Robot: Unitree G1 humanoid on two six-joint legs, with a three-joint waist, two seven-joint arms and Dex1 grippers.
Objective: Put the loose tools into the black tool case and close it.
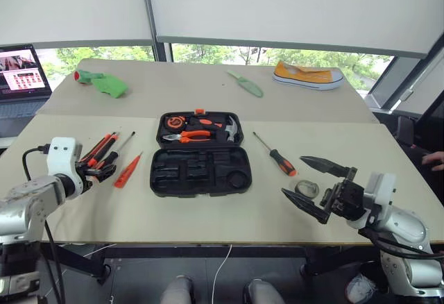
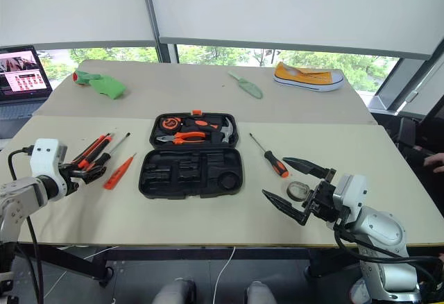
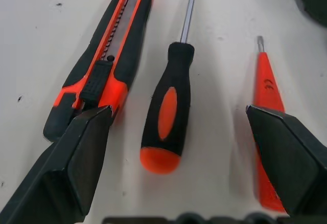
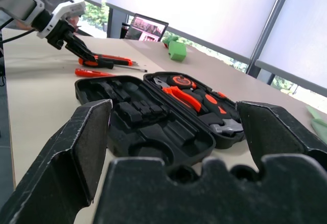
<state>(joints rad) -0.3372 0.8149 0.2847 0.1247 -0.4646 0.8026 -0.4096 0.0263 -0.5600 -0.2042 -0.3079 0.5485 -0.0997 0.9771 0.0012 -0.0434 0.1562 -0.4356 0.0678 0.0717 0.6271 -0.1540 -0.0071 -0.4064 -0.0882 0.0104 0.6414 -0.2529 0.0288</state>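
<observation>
The black tool case [image 1: 200, 172] lies open at the table's middle, its near half showing bare moulded slots. To its left lie an orange-and-black utility knife [image 3: 110, 65], a black-and-orange screwdriver [image 3: 168, 106] and a slim orange tester screwdriver [image 3: 268, 96]. My left gripper [image 3: 178, 112] is open just above them, its fingers straddling the screwdriver's handle without touching it. Right of the case lie another screwdriver [image 1: 276, 155] and a small grey tape roll [image 1: 307, 189]. My right gripper [image 1: 294, 176] hovers open beside the roll, holding nothing.
Orange-handled pliers [image 1: 187, 136], a hammer and a tape measure sit in the case's far half. A pale green trowel [image 1: 246, 83], a yellow shoe [image 1: 309, 75] and a green object [image 1: 104, 82] lie on the far table. A laptop [image 1: 21, 75] stands at the left; a person's hand [image 1: 436, 158] shows at the right edge.
</observation>
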